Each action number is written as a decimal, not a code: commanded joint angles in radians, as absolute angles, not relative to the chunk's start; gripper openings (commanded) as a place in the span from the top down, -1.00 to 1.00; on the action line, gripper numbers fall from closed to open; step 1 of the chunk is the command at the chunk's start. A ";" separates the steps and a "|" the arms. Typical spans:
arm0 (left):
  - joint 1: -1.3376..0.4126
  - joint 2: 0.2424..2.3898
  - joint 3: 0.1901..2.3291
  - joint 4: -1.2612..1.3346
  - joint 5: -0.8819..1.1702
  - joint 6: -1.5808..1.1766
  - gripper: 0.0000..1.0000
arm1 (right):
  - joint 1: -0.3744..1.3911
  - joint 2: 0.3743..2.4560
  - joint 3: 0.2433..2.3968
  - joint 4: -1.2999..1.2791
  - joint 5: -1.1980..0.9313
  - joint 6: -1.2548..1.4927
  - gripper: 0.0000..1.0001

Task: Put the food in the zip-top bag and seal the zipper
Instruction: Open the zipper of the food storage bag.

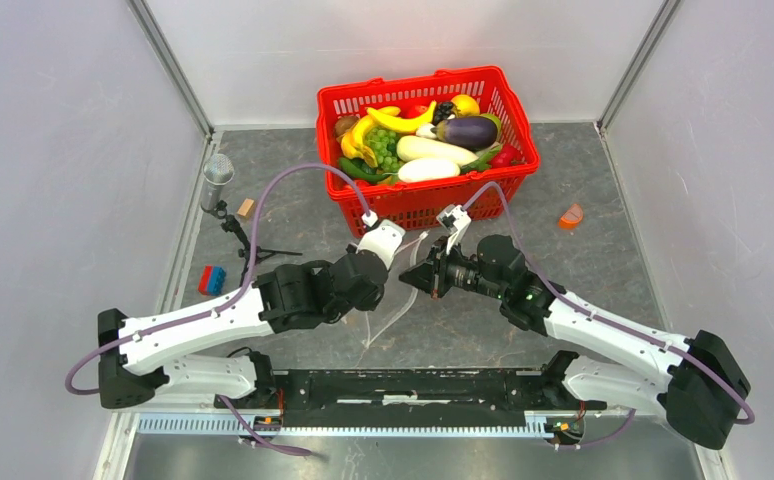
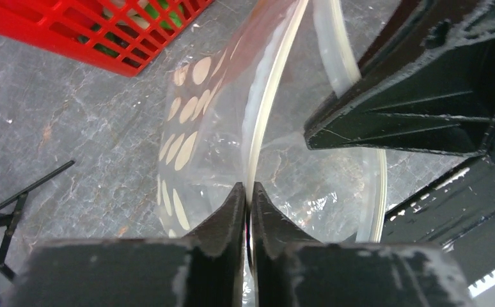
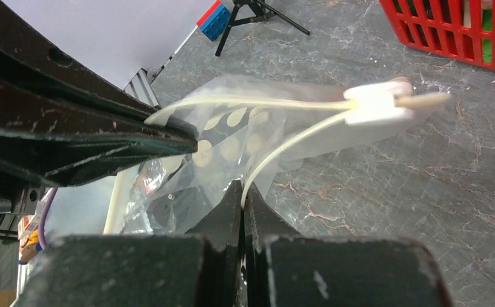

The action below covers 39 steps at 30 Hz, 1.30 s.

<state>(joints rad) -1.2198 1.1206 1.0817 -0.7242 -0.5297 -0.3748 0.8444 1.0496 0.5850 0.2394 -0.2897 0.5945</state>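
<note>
While the left tool (image 2: 247, 193) and right tool (image 3: 242, 190) each pinch one lip of the zipper (image 2: 267, 109), the zip-top bag (image 2: 187, 128) hangs open between them. The food (image 1: 433, 150) lies just beyond, in the red basket (image 1: 415, 198), about equally near both arms.

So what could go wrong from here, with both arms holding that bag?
Both sets of jaws are shut on only the thin zipper strip, so the zip-top bag could slip free. Also, the food sits in the red basket; freeing an arm to fetch it may let the mouth sag closed.
</note>
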 commanded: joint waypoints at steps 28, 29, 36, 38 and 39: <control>-1.189 0.935 0.930 -0.744 -0.744 -0.638 0.96 | 0.849 1.163 0.748 0.102 -0.287 0.347 -0.30; -1.185 0.931 0.921 -0.733 -0.741 -0.636 0.96 | 0.849 1.132 0.758 0.090 -0.277 0.335 -0.40; -1.179 0.929 0.891 -0.686 -0.711 -0.616 0.96 | 0.787 1.018 0.948 -0.141 0.200 0.249 -0.59; -1.177 0.926 0.880 -0.669 -0.701 -0.612 0.96 | 0.682 1.030 1.006 -0.149 0.216 0.275 -0.61; -1.177 0.925 0.876 -0.667 -0.698 -0.613 0.96 | 0.620 1.041 1.028 -0.133 0.203 0.300 -0.62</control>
